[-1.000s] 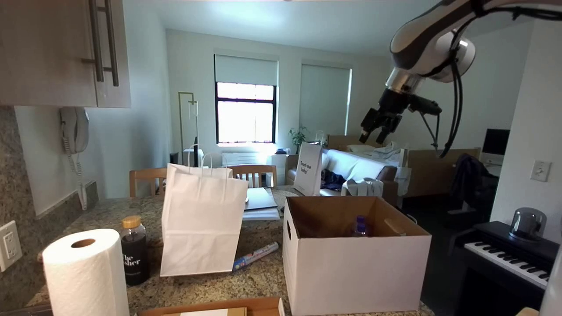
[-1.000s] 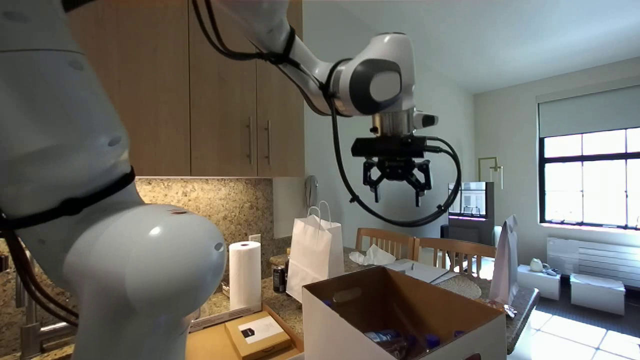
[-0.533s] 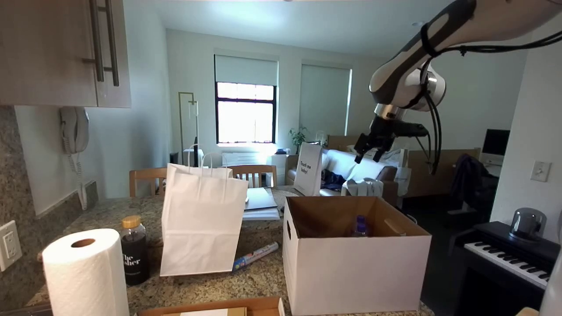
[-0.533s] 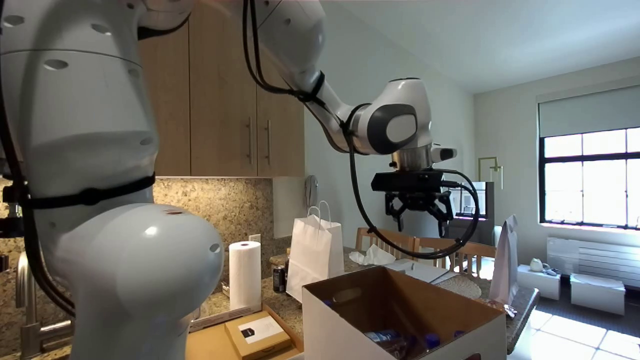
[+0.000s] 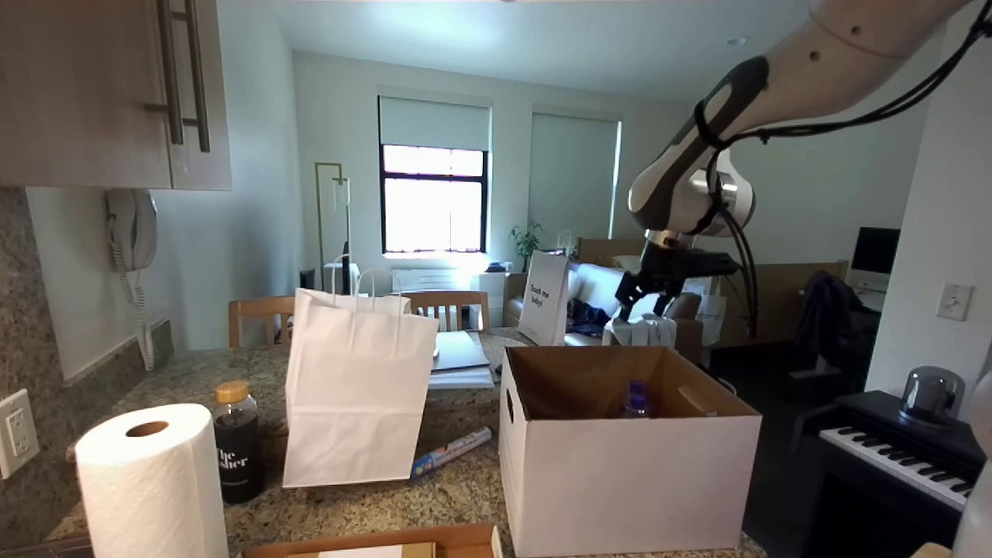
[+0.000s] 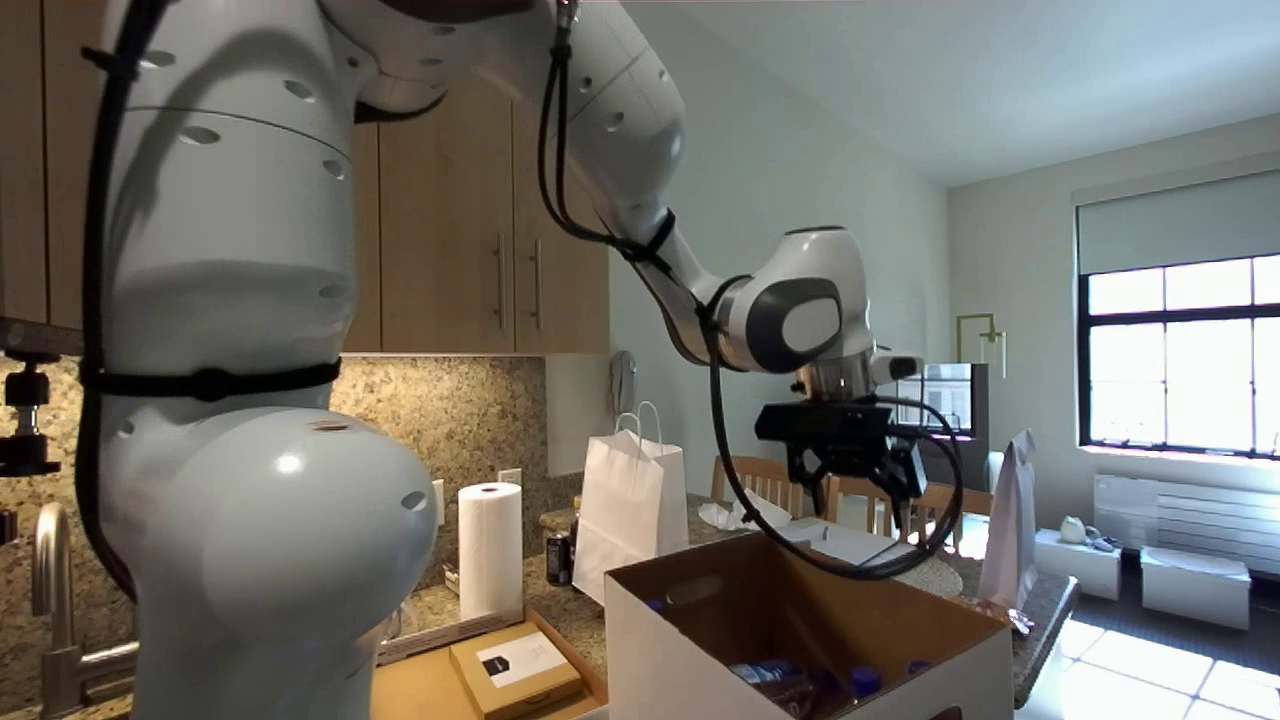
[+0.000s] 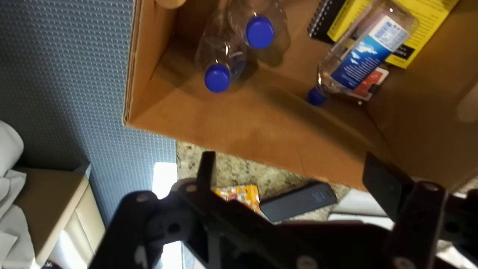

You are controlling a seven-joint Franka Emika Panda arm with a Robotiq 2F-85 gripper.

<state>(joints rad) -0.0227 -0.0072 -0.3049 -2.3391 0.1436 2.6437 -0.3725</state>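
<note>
Gripper (image 6: 860,508) hangs spread and empty above one side of the white cardboard box (image 5: 628,484). Blue-labelled plastic bottle (image 7: 368,54) lies inside: likely light, slick, easily dented. You hold it best mid-body, gently.

1 open white box (image 5: 632,484) (bottles (image 7: 364,54) inside)

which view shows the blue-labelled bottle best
Wrist view: the blue-labelled bottle shows nearly whole, seen from above. In an exterior view only part, with its label, shows; in an exterior view the cardboard box hides it.
</note>
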